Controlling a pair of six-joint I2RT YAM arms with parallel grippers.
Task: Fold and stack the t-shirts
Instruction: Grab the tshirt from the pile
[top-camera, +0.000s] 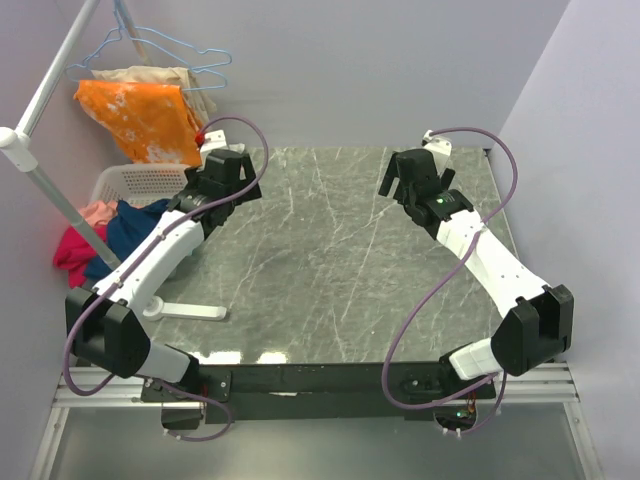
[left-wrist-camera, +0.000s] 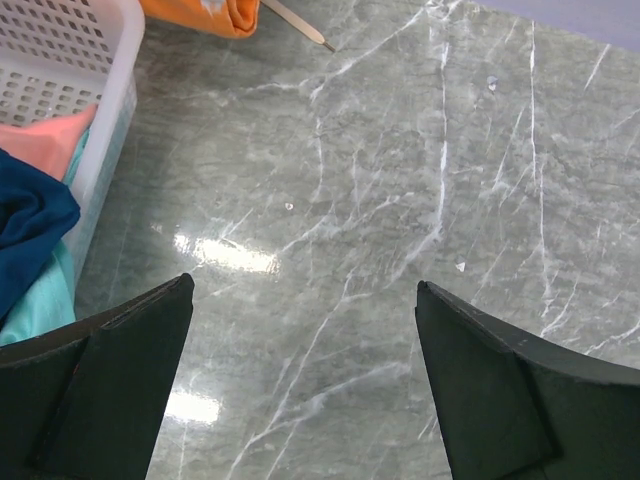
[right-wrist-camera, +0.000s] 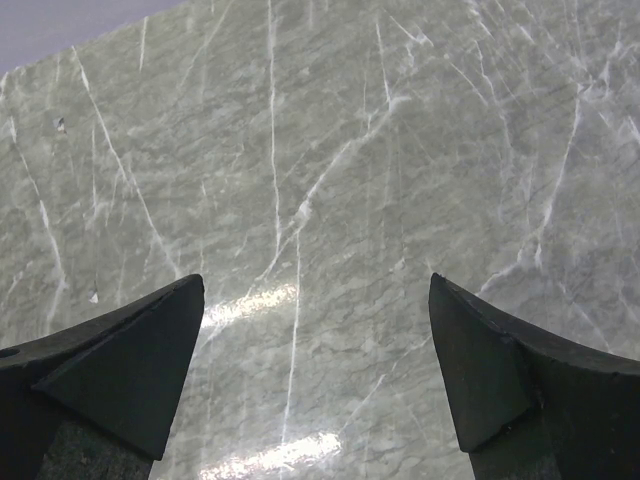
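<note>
The t-shirts lie bunched in a white laundry basket (top-camera: 150, 181) at the table's back left: a navy one (top-camera: 132, 226) on top, with red and pink cloth (top-camera: 76, 250) beside it. The left wrist view shows the navy cloth (left-wrist-camera: 28, 235) over teal cloth (left-wrist-camera: 42, 300) and salmon cloth (left-wrist-camera: 52, 134) inside the basket (left-wrist-camera: 92, 62). My left gripper (top-camera: 226, 176) (left-wrist-camera: 305, 288) hovers open over bare marble just right of the basket. At the back right my right gripper (top-camera: 412, 180) (right-wrist-camera: 316, 280) is open too, with only tabletop between its fingers.
An orange garment (top-camera: 145, 120) hangs behind the basket under blue wire hangers (top-camera: 170, 50); its edge (left-wrist-camera: 200, 12) and a thin wooden stick (left-wrist-camera: 296, 24) show at the left wrist view's top. The white foot of the clothes rack rests near the left front. A white pole (top-camera: 50, 190) slants past the basket.
</note>
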